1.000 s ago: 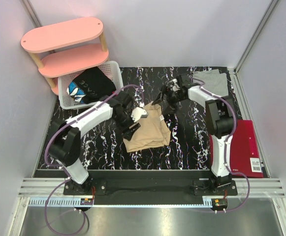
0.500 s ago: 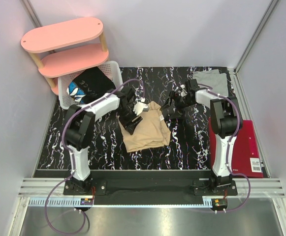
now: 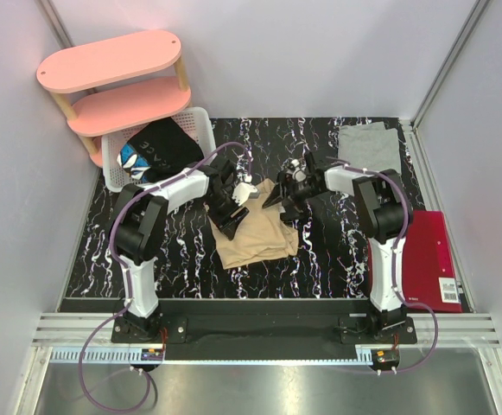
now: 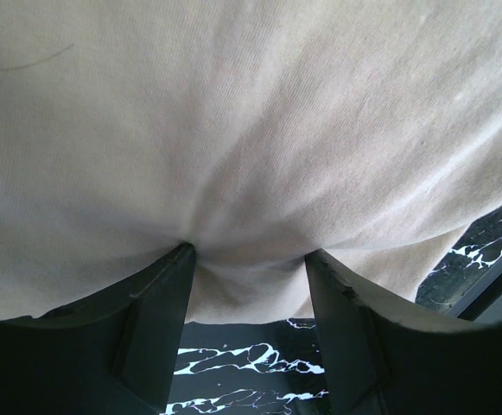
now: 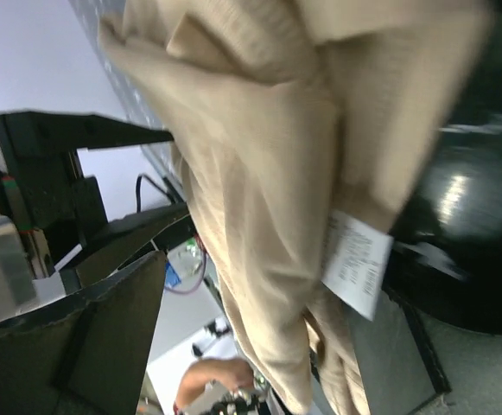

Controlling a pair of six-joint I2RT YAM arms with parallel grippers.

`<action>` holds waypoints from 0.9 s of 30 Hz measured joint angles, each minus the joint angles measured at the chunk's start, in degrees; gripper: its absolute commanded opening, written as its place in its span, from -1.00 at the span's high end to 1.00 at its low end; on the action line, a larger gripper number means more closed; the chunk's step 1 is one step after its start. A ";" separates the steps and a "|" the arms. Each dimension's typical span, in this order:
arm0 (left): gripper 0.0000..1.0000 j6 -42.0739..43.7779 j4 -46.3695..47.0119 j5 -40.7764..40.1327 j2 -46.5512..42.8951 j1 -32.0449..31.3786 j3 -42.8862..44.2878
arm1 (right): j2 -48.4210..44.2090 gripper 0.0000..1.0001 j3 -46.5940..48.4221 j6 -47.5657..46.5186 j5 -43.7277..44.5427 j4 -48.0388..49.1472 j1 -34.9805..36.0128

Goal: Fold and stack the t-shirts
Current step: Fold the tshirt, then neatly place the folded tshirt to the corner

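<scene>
1. While lying partly folded mid-table, the tan t-shirt (image 3: 255,235) is being touched by both grippers.
2. Left gripper (image 3: 231,210) is pressing its parted fingertips down on the cloth.
3. Right gripper (image 3: 287,196) is standing wide, with the cloth between its jaws; its grip cannot be confirmed.
4. Grey t-shirt (image 3: 369,143) is lying flat at the table's far right corner.

Black marbled table (image 3: 337,251) under tan shirt (image 3: 252,240), grey shirt (image 3: 369,143), white basket (image 3: 200,130), red folder (image 3: 430,259)

Bright even overhead light; rt wrist view blurred.
</scene>
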 measured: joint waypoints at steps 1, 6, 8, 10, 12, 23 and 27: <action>-0.22 -0.02 0.02 0.00 0.00 0.00 0.00 | 0.31 -0.75 -0.20 0.02 -0.94 0.52 0.90; -0.22 -0.02 0.24 0.00 -0.26 0.00 -0.24 | 1.36 -0.67 -1.62 0.35 -5.20 2.82 3.37; -0.22 -0.02 0.24 0.00 -0.26 0.00 -0.26 | 1.44 -0.60 -1.88 0.26 -5.77 3.48 3.45; -0.22 0.00 0.37 0.00 -0.35 0.00 -0.37 | 1.53 -0.50 -2.19 0.20 -5.97 3.98 3.43; -0.22 0.02 0.72 0.00 -0.66 0.00 -0.79 | 1.68 -0.38 -2.54 0.11 -6.01 4.48 3.41; -0.22 0.02 1.99 0.00 -1.62 0.00 -2.01 | 5.05 0.06 0.76 0.28 -6.93 5.51 5.05; -0.22 0.02 2.10 0.00 -1.68 0.00 -2.14 | 7.89 0.48 3.28 0.26 -7.30 6.47 6.95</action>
